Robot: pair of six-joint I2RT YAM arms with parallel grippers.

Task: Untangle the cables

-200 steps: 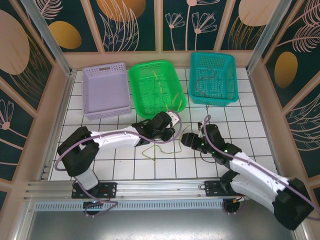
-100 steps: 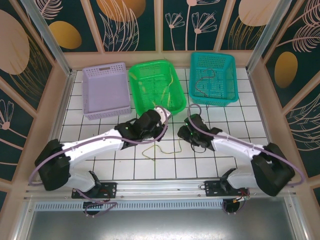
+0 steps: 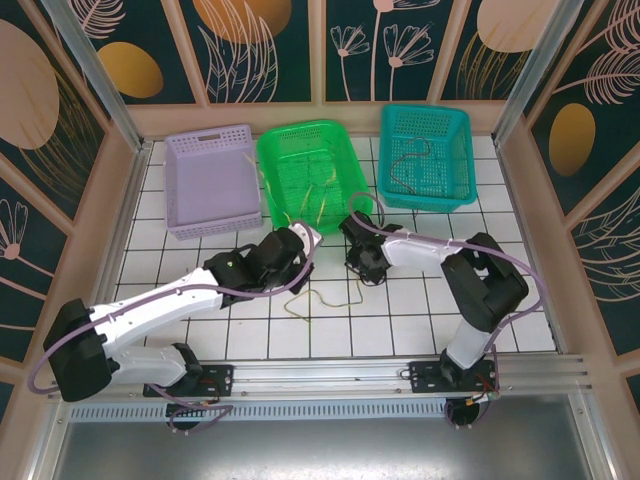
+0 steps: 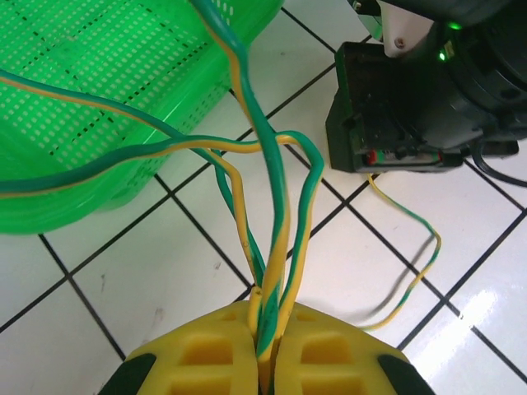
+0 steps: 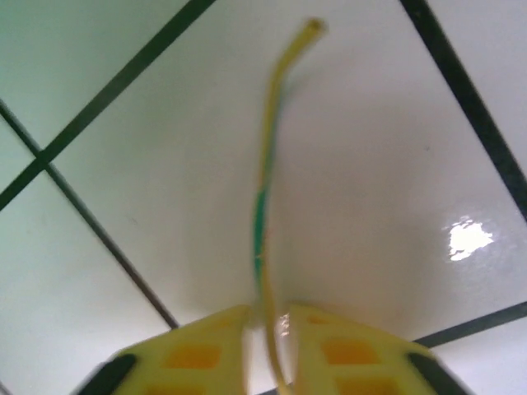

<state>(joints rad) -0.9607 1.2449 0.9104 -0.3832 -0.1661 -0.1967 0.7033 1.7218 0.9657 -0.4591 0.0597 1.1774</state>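
White tiles (image 4: 123, 271) beside the green basket (image 4: 107, 41): we see left gripper (image 4: 265, 329) clamped on looped cables (image 4: 276, 173), right gripper (image 5: 268, 329) pinching one strand (image 5: 265, 189).

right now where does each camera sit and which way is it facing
top external: above and behind the arms, looking down at the table and green basket; both arms show.
left wrist: on the left arm, facing forward-down past the left gripper, shut on the cables.
right wrist: on the right arm, close over tile; right gripper flanks one cable.
shared: top and left wrist both see the green basket.
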